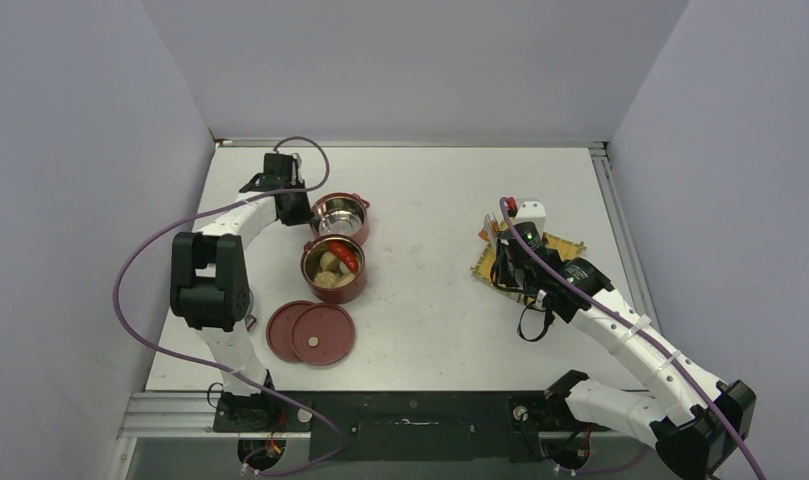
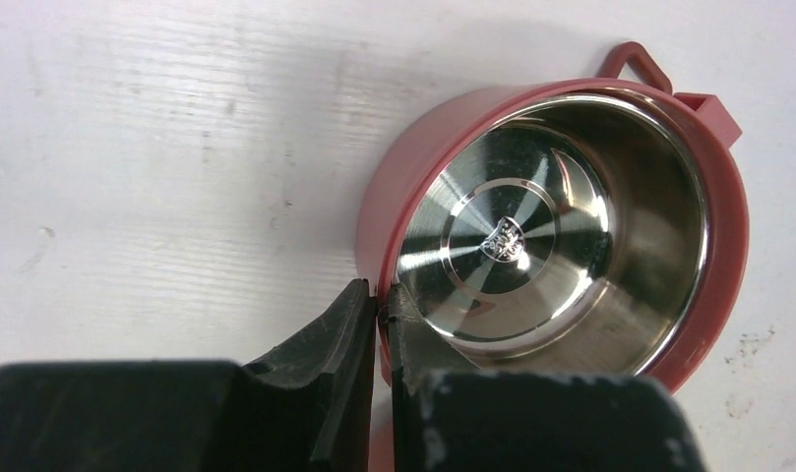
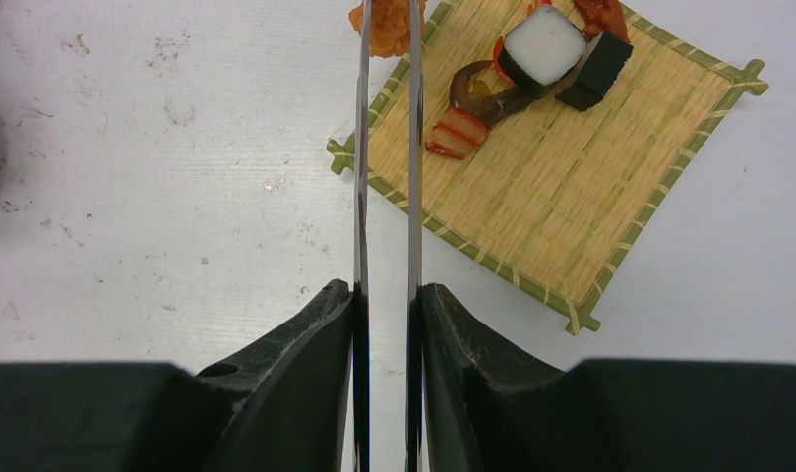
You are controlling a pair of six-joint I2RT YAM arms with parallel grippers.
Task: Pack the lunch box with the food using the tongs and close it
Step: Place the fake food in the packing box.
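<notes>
yellow woven mat (image 3: 590, 197) lying flat on scuffed white table (image 1: 430, 320), grey walls (image 1: 80, 150)

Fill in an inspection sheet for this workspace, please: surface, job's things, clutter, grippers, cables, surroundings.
Surface: white table, faint stains.
Job's things: an empty round dark-red steel-lined bowl; second bowl holding food; two flat dark-red lids beside it; more food on yellow woven mat.
Clutter: nothing seen.
Grippers: left gripper shut on empty bowl's rim; right gripper shut on thin silver tongs, pointing at an orange piece.
Cables: purple cables along both arms.
Surroundings: plain grey walls.
</notes>
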